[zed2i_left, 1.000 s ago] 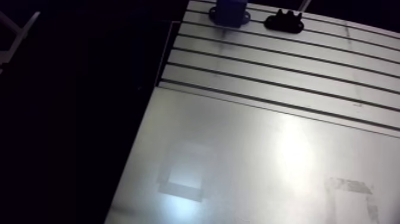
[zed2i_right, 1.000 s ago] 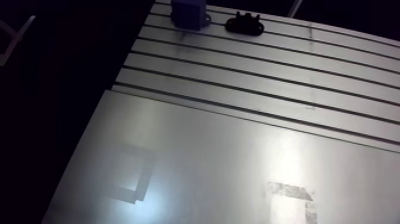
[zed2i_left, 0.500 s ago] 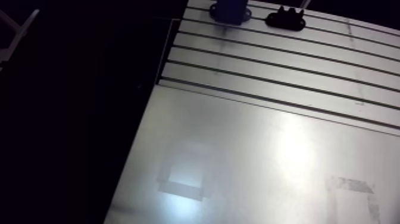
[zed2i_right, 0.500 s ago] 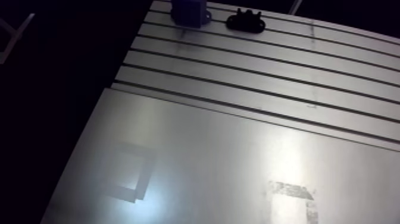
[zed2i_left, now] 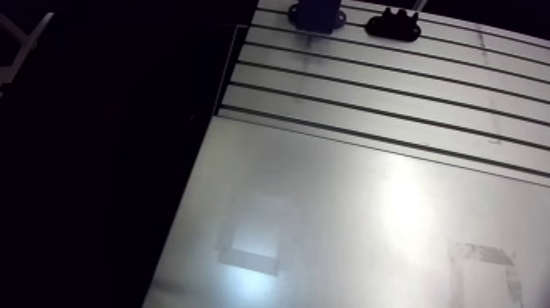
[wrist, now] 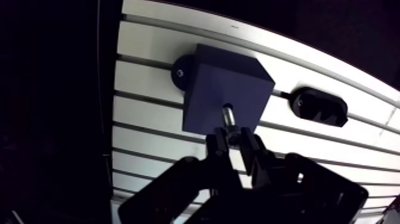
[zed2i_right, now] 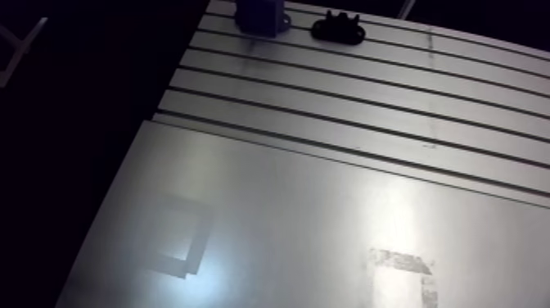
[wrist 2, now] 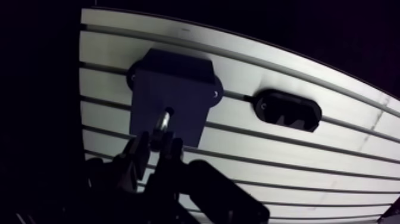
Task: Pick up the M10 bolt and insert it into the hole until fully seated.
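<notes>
Bolt [wrist: 230, 122] sits pinched betw. the gripper [wrist: 235, 143] fingers, near-closed on its head end. Tip is at the hole [wrist: 227, 109] mouth in the block [wrist: 223, 83], near a far corner of the table [wrist: 149, 122]. Depth in: can't tell. Risks: if shank's off-axis, a push jams it on the rim or slips it in the pads. Early release leaves it unseated.

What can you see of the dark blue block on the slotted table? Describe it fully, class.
The dark blue block is a matte, plastic-looking box standing upright on the slotted table near its edge. Rounded mounting tabs with small holes stick out at its base. Its top face has one hole, and the shiny bolt held by the gripper reaches into it; depth unclear.
</notes>
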`<state>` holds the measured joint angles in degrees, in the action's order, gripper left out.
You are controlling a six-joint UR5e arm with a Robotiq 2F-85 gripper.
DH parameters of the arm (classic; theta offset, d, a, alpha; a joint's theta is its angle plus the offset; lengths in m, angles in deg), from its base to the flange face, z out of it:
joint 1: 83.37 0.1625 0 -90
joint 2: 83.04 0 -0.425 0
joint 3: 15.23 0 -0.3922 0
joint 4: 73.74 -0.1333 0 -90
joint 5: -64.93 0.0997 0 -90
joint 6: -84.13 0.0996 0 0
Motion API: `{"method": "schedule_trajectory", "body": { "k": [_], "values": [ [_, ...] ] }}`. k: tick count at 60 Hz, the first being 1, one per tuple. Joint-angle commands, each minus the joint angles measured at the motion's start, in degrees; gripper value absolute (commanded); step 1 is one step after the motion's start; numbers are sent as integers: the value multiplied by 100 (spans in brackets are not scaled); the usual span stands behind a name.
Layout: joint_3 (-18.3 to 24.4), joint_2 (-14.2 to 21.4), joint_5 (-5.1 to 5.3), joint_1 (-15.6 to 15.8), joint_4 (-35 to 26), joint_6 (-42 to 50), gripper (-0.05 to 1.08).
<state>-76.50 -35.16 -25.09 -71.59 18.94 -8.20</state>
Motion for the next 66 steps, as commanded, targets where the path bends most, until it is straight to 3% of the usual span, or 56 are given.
{"method": "schedule_trajectory", "body": {
  "k": [1,66],
  "values": [
    [-28,-4,-10,0,0,-7,108],
    [-47,-48,-20,0,18,8,108]
  ]
}}
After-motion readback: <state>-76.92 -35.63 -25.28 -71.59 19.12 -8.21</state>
